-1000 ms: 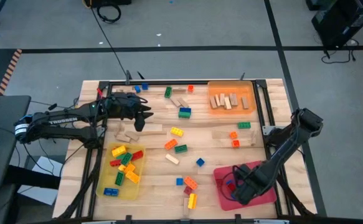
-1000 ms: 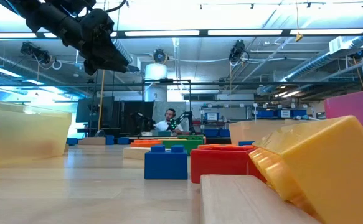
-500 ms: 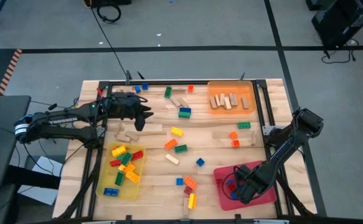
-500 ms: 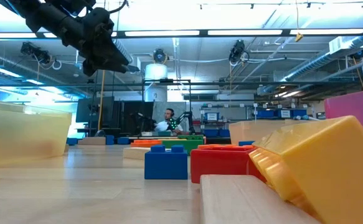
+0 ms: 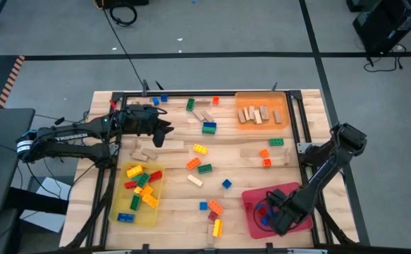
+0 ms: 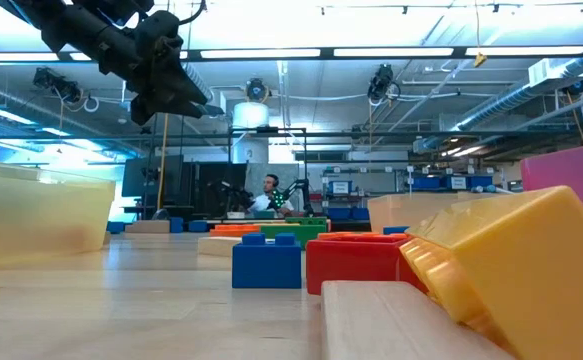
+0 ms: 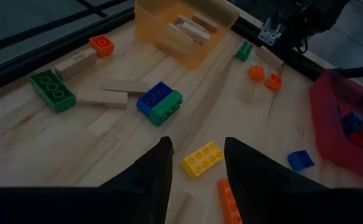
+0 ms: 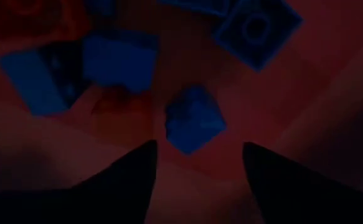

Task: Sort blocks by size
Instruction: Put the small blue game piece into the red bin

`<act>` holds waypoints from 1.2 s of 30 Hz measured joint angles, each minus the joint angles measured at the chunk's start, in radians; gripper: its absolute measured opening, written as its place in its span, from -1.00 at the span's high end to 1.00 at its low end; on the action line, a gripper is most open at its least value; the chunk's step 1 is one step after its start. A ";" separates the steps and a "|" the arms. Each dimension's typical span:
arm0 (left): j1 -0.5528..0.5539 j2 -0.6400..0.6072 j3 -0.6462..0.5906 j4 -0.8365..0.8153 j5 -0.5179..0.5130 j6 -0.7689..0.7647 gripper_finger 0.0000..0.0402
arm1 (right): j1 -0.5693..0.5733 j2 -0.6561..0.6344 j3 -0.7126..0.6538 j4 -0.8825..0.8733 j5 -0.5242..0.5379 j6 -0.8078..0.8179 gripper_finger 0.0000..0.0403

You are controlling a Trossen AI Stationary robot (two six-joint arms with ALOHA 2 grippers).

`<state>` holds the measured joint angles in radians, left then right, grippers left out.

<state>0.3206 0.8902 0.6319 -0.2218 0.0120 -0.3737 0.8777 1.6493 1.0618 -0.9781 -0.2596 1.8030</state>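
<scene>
No readable writing on blocks (image 5: 201, 149).

**Camera Layout**

The high view looks straight down on the whole bench (image 5: 247, 166) and both arms. The low view sits at bench-top height, very close to the nearest blocks, facing level into the room. The left wrist view looks obliquely across the bench from above. The right wrist view points down at close range into the red tray (image 8: 306, 118), which the high view also shows.
</scene>
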 joint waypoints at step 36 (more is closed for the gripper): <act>0.000 0.000 0.000 0.001 -0.030 0.002 0.24 | -0.535 0.002 0.386 -0.011 0.556 -1.603 -0.20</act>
<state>0.3206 0.8902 0.6319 -0.2207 -0.0181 -0.3714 0.3426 1.6512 1.4475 -0.9887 0.2961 0.1996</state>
